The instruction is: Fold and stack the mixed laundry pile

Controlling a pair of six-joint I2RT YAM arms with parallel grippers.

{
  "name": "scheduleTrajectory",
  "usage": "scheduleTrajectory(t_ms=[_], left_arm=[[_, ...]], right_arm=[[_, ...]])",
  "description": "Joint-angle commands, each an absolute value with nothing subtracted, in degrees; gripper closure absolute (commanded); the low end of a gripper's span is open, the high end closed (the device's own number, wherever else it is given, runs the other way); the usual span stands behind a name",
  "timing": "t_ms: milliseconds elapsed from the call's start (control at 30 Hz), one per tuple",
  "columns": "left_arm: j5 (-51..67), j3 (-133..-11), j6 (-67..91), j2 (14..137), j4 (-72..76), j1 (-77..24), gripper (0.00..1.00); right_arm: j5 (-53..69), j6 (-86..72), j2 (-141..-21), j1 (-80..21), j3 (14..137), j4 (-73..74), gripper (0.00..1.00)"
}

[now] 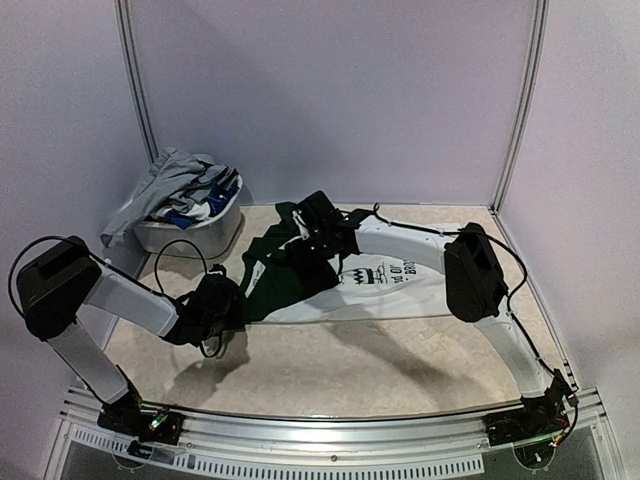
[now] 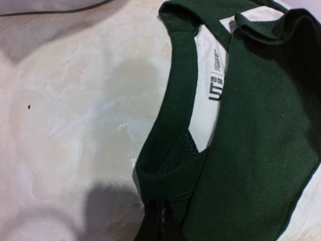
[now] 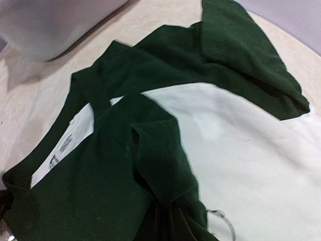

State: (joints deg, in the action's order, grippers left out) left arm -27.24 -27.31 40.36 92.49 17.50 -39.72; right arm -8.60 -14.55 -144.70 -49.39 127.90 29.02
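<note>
Left fingers (image 2: 161, 225) pinching T-shirt (image 2: 251, 150) at collar, label (image 2: 213, 85) (reads "UT")

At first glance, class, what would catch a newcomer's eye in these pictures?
The white-and-green T-shirt spread at centre, the left gripper and right gripper each shut on its green cloth. Then the basket at the far left, heaped with clothes.

The left arm (image 1: 120, 300) folds back to a raised elbow at the far left. Its forearm slopes down and inward to the left gripper (image 1: 232, 302), whose jaws are closed on the collar of the T-shirt (image 2: 251, 150). The right arm (image 1: 500, 330) climbs to a high elbow (well above the table) and stretches leftward, with the right gripper (image 1: 315, 235) pinched tight on the shirt's green cloth.
</note>
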Motion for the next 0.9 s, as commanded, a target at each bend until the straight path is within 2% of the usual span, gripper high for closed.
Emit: scheduleTrajectory(t_ms=[0,300,400,500,800,867], left_arm=[[-27.64,-26.13,40.44,91.80,15.33,-39.20,1.00],[-27.62,-26.04,40.55,91.74,15.25,-39.20,1.00],[-27.60,-26.18,40.59,91.84,15.19,-39.20,1.00],[-27.60,-26.21,40.53,91.80,15.05,-39.20,1.00],[-27.84,-26.30,39.54,88.76,13.71,-39.39,1.00],[-28.26,-26.81,38.78,85.69,11.24,-39.38,0.95]], right_arm=[[-3.77,-17.09,-143.87,-45.00,129.08,26.81,0.95],[-2.84,-20.93,-146.09,-39.77,129.48,25.55,0.94],[-1.37,-21.50,-147.09,-39.01,129.55,24.53,0.88],[-0.67,-21.62,-147.77,-38.55,129.55,23.52,0.74],[1.89,-20.99,-147.59,-38.00,131.77,24.44,0.65],[1.36,-20.39,-145.29,-37.90,131.93,25.70,0.64]])
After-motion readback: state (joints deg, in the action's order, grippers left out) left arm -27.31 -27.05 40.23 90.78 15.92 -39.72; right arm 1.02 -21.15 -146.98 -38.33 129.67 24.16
